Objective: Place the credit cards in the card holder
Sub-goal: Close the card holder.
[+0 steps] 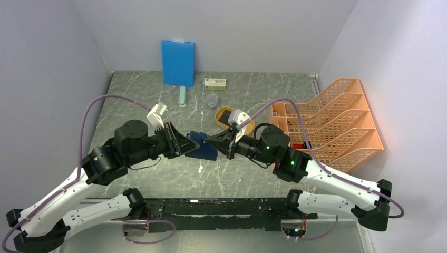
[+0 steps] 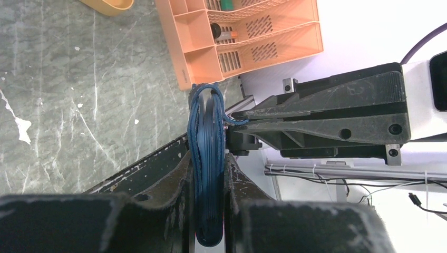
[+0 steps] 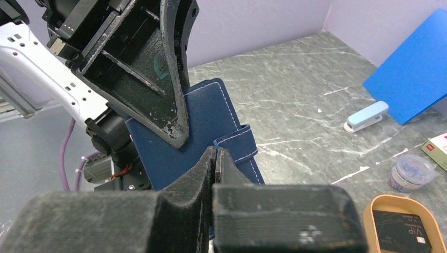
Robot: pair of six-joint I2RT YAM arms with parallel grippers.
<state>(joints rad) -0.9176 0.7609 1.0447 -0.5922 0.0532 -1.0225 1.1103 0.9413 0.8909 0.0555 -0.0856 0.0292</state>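
Navy holder (image 3: pixel 210 112) is held up over the table (image 1: pixel 137 95), L gripper (image 2: pixel 208 163) squeezing it & R gripper (image 3: pixel 216 158) pinched shut on its tab (image 3: pixel 242 139), so next R should pull it open.

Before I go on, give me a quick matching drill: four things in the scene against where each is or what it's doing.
Things:
1. card holder
2. black card
3. blue board
4. right gripper

Places or states:
A. leaning on the back wall
B. lying in the oval tray
C. clamped in the left gripper
D. pinching the clasp tab

Pairs: 1-C, 2-B, 3-A, 4-D
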